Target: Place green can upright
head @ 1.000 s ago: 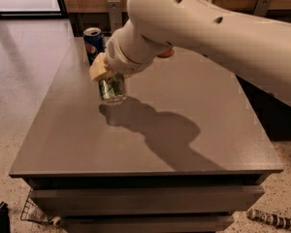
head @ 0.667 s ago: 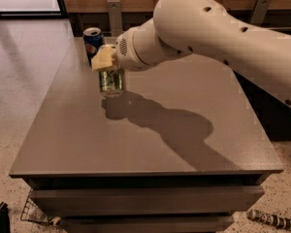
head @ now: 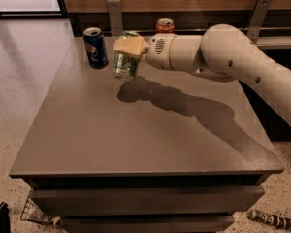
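Note:
The green can [head: 125, 65] is dark green with a pale label patch. It hangs roughly upright in my gripper [head: 128, 50], a little above the brown table [head: 136, 140], with its shadow on the tabletop just below and to the right. The cream fingers [head: 129, 46] close over the can's top part. The white arm reaches in from the right. The can is at the back left of the table, just right of the blue Pepsi can [head: 95, 47].
A red Coca-Cola can [head: 165, 25] stands at the table's back edge behind the wrist. A wooden wall with metal posts runs behind the table. A wire basket [head: 36, 212] and a striped object [head: 271, 220] lie on the floor by the table's front.
The gripper has carried the green can up and toward the back of the table, closer to the Pepsi can. The arm has swung more level, still reaching in from the right.

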